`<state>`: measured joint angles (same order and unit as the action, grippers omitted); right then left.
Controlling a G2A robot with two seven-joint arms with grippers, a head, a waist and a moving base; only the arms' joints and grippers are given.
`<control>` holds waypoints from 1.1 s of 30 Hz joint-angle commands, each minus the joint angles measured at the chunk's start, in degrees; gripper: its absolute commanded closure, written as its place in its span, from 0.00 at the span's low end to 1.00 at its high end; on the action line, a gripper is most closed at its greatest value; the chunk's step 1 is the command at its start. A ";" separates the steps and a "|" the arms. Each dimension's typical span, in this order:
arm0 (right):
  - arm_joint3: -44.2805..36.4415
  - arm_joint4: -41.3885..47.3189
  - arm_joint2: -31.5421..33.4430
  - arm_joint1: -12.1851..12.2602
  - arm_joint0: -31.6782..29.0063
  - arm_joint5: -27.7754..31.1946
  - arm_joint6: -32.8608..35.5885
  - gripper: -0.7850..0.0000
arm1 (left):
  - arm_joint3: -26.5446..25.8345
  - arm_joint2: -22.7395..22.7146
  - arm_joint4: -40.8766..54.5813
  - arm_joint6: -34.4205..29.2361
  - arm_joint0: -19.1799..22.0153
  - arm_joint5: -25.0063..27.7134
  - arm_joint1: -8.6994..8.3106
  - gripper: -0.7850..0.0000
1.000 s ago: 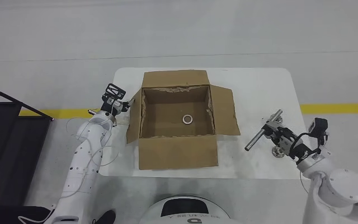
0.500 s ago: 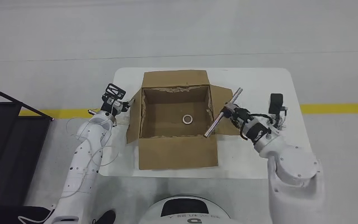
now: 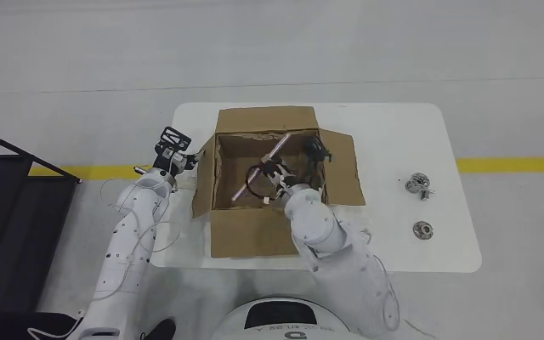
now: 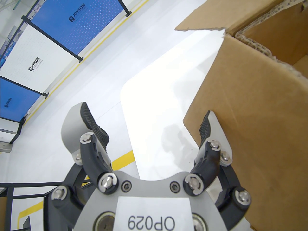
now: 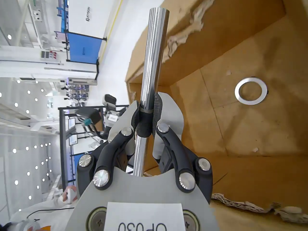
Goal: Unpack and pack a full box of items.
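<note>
An open cardboard box (image 3: 270, 231) stands in the middle of the white table (image 3: 391, 127). My right gripper (image 3: 270, 168) hangs over the box's inside, shut on a shiny metal rod (image 3: 280, 144). In the right wrist view the rod (image 5: 154, 49) runs up between the shut fingers of the right gripper (image 5: 146, 108), slanting over the box floor. A flat metal ring (image 5: 251, 91) lies on that floor. My left gripper (image 3: 174, 144) is off the box's left flap; in the left wrist view the left gripper (image 4: 146, 118) stands open and empty beside the box wall (image 4: 252, 111).
Two small metal parts (image 3: 417, 184) (image 3: 422, 229) lie on the table to the right of the box. All box flaps are folded outward. A dark frame (image 3: 25, 170) stands on the floor at the far left.
My right arm has swung from the table's right side leftward over the box, carrying the rod. The left arm has stayed still.
</note>
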<state>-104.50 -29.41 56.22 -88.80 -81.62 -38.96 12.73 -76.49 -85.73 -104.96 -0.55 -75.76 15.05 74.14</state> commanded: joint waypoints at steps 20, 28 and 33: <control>26.87 4.11 -5.02 -4.27 13.08 -7.40 -8.87 1.00 | 0.00 0.00 0.00 0.00 0.00 0.00 0.00 0.00; 29.99 7.33 -4.34 -5.92 15.93 -12.19 -11.63 0.00 | 0.00 0.00 0.00 0.00 0.00 0.00 0.00 0.00; 25.44 6.38 -2.87 -5.70 14.55 -13.77 -12.19 0.00 | 0.00 0.00 0.00 0.00 0.00 0.00 0.00 0.00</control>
<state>-77.61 -22.30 53.03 -94.69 -66.53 -52.28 0.54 -76.49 -85.73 -104.96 -0.55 -75.76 15.05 74.14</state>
